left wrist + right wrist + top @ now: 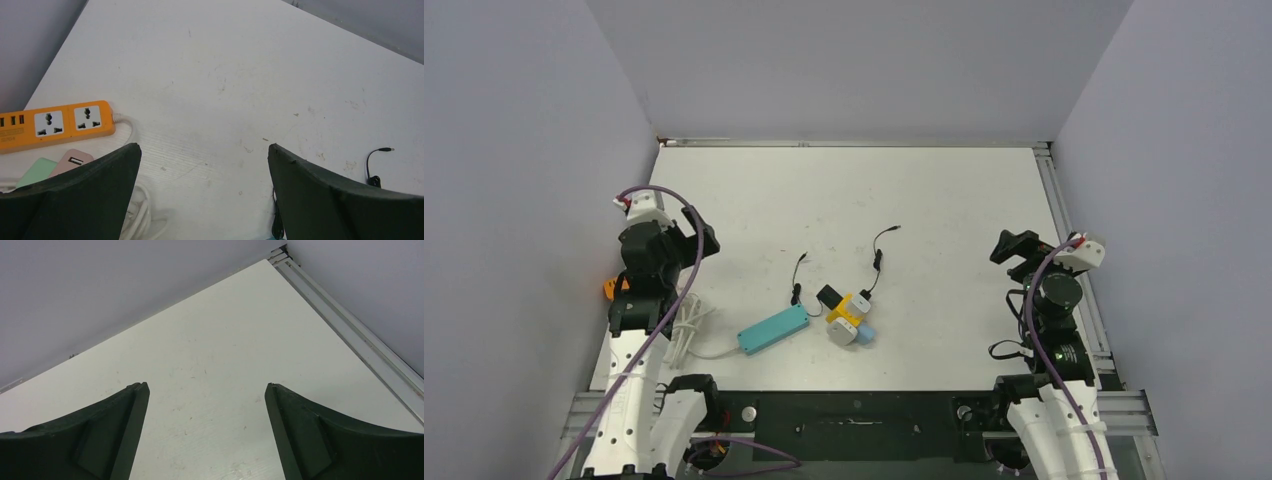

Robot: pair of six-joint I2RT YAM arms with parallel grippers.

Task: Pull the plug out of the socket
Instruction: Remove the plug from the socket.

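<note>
1. Grey walls enclose a white worktop (944, 200).
2. Near its front centre lies a yellow socket (843, 316) with white plugs (860, 302) seated in it, black cables (876, 262) trailing away.
3. Just left lies a teal power strip (772, 329); an orange strip (55, 123) sits at the left edge.
4. Left claw (205, 165) and right claw (206, 405) both gape wide, holding nothing, well apart from the socket.

Both arms: white lower shells, black upper joints. Left arm (639, 300) and right arm (1056, 340) each carry a purple cable looped along the links to a white wrist block. Gripper fingers (85, 195) are dark green-black, curved, matte.
</note>
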